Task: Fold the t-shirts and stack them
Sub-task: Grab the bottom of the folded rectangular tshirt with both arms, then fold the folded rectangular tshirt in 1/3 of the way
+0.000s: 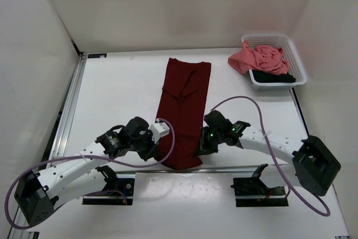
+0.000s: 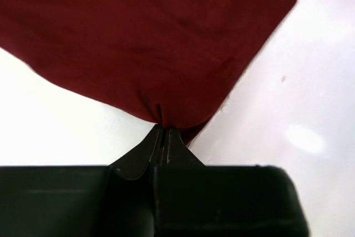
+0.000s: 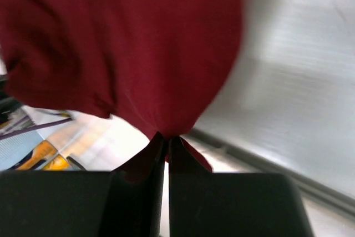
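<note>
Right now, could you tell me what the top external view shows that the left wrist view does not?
Only the top view shows the white plastic mesh basket holding the salmon pink cloth shirt and black cloth shirt, and the right gripper. Only the left wrist view shows the left gripper closely, pinched shut on a bunched corner. Both show the dark maroon cloth shirt on the white table.
</note>
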Motion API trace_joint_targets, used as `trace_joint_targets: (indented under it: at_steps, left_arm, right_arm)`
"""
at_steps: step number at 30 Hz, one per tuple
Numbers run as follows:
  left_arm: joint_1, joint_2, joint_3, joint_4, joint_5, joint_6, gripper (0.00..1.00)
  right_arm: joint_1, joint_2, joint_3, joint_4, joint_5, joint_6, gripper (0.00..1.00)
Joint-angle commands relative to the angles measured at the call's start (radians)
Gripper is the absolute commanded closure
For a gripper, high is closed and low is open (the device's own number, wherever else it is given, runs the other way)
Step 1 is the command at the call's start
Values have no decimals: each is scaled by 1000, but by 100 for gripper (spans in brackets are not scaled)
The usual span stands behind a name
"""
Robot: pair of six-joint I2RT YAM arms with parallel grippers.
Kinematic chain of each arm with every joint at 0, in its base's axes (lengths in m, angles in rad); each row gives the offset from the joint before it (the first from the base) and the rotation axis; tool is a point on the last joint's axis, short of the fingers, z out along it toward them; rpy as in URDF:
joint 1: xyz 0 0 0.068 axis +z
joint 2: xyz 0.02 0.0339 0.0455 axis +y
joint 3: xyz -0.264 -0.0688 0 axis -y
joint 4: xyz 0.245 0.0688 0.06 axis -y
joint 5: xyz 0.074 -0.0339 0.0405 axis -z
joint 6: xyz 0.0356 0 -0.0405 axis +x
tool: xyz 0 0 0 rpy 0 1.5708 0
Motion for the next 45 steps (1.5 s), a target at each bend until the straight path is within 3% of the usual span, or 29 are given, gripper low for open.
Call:
trace_joint_targets:
  at_steps: [1, 6, 10, 16, 26, 40, 45]
  left_arm:
    - [40, 35, 129, -117, -9, 1, 90]
    - [217, 191, 306, -145, 18, 1, 90]
    - [337, 467, 583, -154, 43, 1, 90]
    - [382, 725, 887, -154, -12, 1, 90]
    - [400, 1018, 1123, -119, -124, 1, 90]
    - [422, 1210, 1311, -89, -179, 1, 90]
    - [422, 1236, 1320, -89, -170, 1, 90]
  right_arm:
    - [-21, -77, 118, -140, 63, -68, 100]
    - [-126, -65, 240, -194, 63, -123, 100]
    - [-251, 53, 359, -219, 11, -207, 100]
    - [-403, 305, 568, -219, -106, -316, 100]
    - [-526, 608, 862, -276, -195, -388, 100]
    - [-591, 788, 969, -286, -222, -389, 100]
    - [-602, 810, 979, -296, -222, -389, 89]
